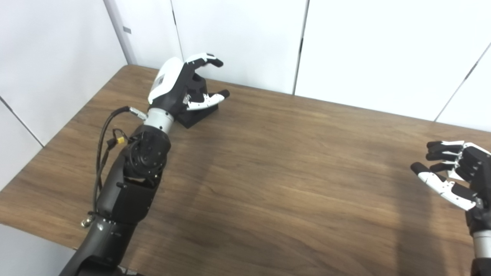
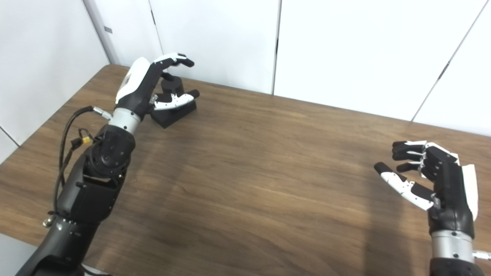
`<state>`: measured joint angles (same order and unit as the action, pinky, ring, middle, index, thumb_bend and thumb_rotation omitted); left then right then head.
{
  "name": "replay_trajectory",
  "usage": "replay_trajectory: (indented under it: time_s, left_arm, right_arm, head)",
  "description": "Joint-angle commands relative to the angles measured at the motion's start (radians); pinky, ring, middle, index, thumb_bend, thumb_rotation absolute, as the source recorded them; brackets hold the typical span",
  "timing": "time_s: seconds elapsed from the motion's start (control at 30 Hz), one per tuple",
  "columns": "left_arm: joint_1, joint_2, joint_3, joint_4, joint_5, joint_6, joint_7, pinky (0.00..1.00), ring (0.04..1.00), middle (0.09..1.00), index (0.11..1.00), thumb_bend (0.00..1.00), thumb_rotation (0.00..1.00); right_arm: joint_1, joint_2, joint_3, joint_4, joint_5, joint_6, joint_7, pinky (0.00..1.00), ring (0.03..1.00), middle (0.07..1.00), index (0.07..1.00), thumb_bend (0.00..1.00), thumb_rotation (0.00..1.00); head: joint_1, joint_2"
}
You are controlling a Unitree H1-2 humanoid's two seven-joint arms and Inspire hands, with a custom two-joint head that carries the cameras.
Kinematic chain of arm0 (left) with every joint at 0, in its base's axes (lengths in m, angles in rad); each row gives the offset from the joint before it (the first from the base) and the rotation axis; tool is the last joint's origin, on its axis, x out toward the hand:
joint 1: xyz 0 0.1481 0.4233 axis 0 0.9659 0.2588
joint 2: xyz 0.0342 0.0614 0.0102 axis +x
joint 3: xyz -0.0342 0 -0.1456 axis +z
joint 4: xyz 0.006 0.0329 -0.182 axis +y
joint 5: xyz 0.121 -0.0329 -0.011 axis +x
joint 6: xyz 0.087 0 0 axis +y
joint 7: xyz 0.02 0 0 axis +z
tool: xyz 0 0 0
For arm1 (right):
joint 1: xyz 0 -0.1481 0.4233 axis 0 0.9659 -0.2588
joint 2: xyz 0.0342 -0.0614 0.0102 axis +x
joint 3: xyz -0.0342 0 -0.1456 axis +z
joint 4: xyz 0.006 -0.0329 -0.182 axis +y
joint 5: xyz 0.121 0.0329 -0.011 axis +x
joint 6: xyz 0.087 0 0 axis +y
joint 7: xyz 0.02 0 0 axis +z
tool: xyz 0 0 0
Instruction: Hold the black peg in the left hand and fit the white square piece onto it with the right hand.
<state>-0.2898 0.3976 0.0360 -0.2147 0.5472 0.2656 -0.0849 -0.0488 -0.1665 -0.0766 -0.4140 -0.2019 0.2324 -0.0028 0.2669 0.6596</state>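
Near the far left corner of the wooden surface [image 2: 245, 184], the black peg [image 2: 173, 85] stands upright on its black square base [image 2: 174, 114]. The left hand [image 2: 153, 86] is cupped around the peg with fingers [image 2: 174, 59] curled over its top and the thumb [image 2: 176, 100] stretched below; whether they touch the peg cannot be told. The right hand [image 2: 429, 176] hovers near the right edge, spread apart and holding nothing. The white square piece shows partly behind the right hand's fingers.
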Motion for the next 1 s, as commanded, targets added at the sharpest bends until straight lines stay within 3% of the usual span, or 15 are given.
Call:
replay_trajectory:
  time_s: [0.0,0.23,0.43,0.77,0.97]
  left_arm:
    - [-0.059,0.039,0.009,0.008,0.033,-0.002,0.024,0.77,0.912,0.930,0.754,0.71,0.25]
    - [-0.079,0.077,0.006,0.075,0.117,0.017,0.043,0.84,0.971,0.961,0.790,0.76,0.34]
    - [-0.083,0.080,-0.003,0.109,0.189,0.034,0.076,0.89,1.000,0.996,0.811,0.85,0.35]
    - [-0.100,0.085,-0.033,0.150,0.279,0.115,0.060,0.96,1.000,1.000,0.896,0.91,0.44]
    - [-0.111,0.094,-0.050,0.179,0.295,0.158,0.046,0.95,1.000,1.000,0.885,0.93,0.48]
  right_arm:
    - [-0.035,-0.017,-0.008,-0.016,0.002,-0.031,-0.001,0.46,0.572,0.633,0.490,0.49,0.12]
    - [-0.038,-0.021,-0.008,-0.002,0.011,-0.054,-0.002,0.45,0.572,0.636,0.490,0.49,0.12]
    - [-0.039,-0.020,-0.006,-0.005,0.009,-0.044,-0.003,0.45,0.573,0.643,0.491,0.49,0.12]
    - [-0.033,-0.017,-0.011,-0.014,0.007,-0.036,-0.009,0.44,0.563,0.637,0.491,0.49,0.12]
    - [-0.035,-0.016,-0.010,-0.006,0.009,-0.050,-0.011,0.43,0.553,0.632,0.491,0.49,0.12]
  head:
    - [0.000,0.000]
    - [0.003,-0.001]
    - [0.000,0.002]
    - [-0.003,0.003]
    - [-0.005,0.004]
